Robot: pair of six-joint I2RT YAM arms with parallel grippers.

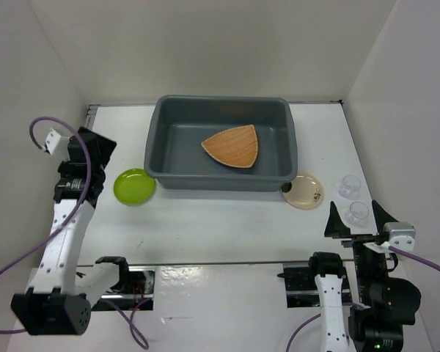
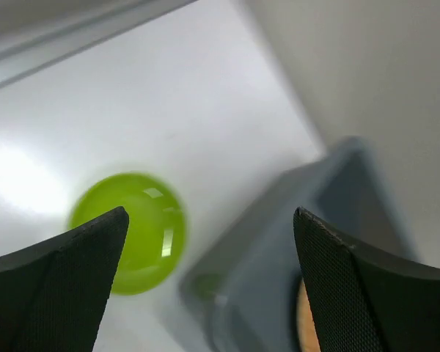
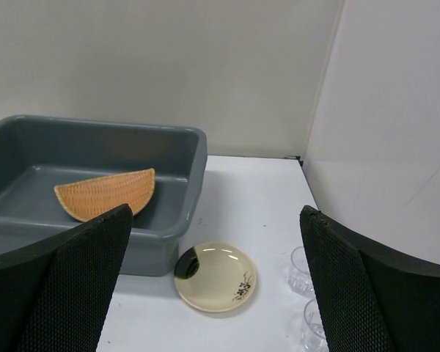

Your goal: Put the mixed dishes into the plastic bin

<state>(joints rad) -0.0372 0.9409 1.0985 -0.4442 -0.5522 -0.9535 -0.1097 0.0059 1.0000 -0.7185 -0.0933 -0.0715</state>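
Note:
The dark grey plastic bin [image 1: 161, 143] stands at the table's back middle with the tan wooden plate [image 1: 233, 147] inside. It also shows in the right wrist view [image 3: 194, 158], plate [image 3: 106, 193] in it. The lime-green plate [image 1: 133, 186] lies left of the bin, also in the left wrist view [image 2: 143, 227]. The cream plate with dark marks [image 1: 304, 191] lies at the bin's right front corner [image 3: 216, 276]. Two clear cups [image 1: 350, 185] [image 1: 358, 213] stand right of it. My left gripper [image 1: 95, 147] is open, above and left of the green plate. My right gripper [image 1: 359, 220] is open near the cups.
White walls close in the table on the left, back and right. A metal rail [image 1: 220, 262] runs across the near edge by the arm bases. The bin's corner [image 2: 337, 191] shows blurred in the left wrist view.

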